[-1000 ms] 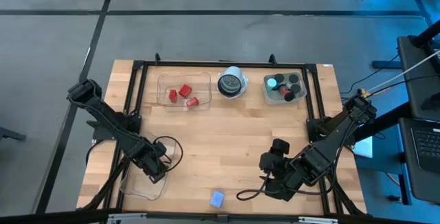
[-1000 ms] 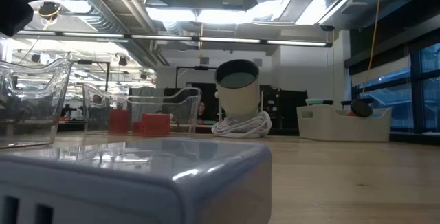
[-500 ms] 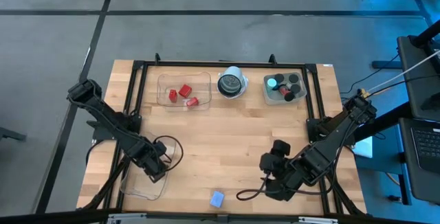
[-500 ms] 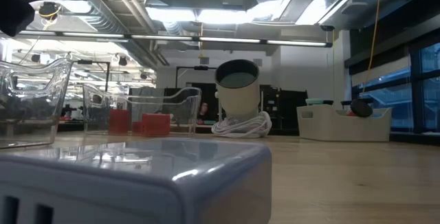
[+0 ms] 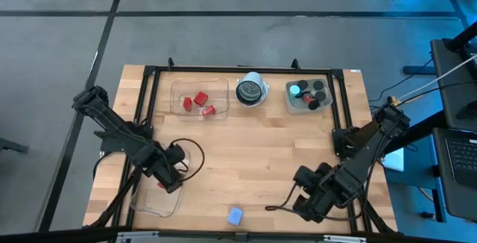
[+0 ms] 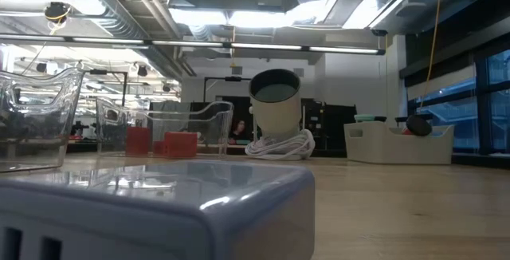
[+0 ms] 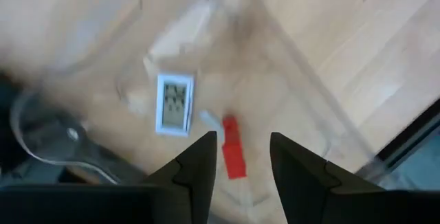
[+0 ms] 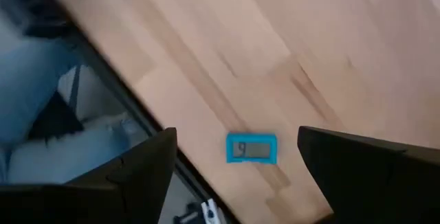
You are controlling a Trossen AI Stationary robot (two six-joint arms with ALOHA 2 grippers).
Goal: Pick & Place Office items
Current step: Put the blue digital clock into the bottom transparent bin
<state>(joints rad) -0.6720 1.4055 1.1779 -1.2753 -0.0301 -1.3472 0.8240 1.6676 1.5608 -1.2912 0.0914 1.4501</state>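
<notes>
My left gripper (image 5: 170, 170) (image 7: 244, 141) hangs open, pointing down, over the clear tray (image 5: 149, 202) at the near left. On the tray's floor lie a red block (image 7: 232, 157) and a pale rectangle with a small display (image 7: 173, 104). The block shows below the gap between the fingers, apart from them. My right gripper (image 5: 311, 197) (image 8: 237, 133) is open, pointing down near the table's near right. A teal rectangle with a display (image 8: 252, 148) lies on the wood below it. A pale-blue block (image 5: 235, 215) lies at the near edge.
Along the far edge stand a clear tray with red blocks (image 5: 199, 100), a round white-rimmed object (image 5: 251, 90) and a pale tray (image 5: 308, 94) holding black cylinders and a teal cap. A black frame (image 5: 149, 71) borders the table. Bare wood spans the middle.
My left gripper has risen from the near-left tray and shifted a little toward the table's right; a red block now shows lying in that tray. My right gripper has moved toward the near right corner and rolled about its own axis.
</notes>
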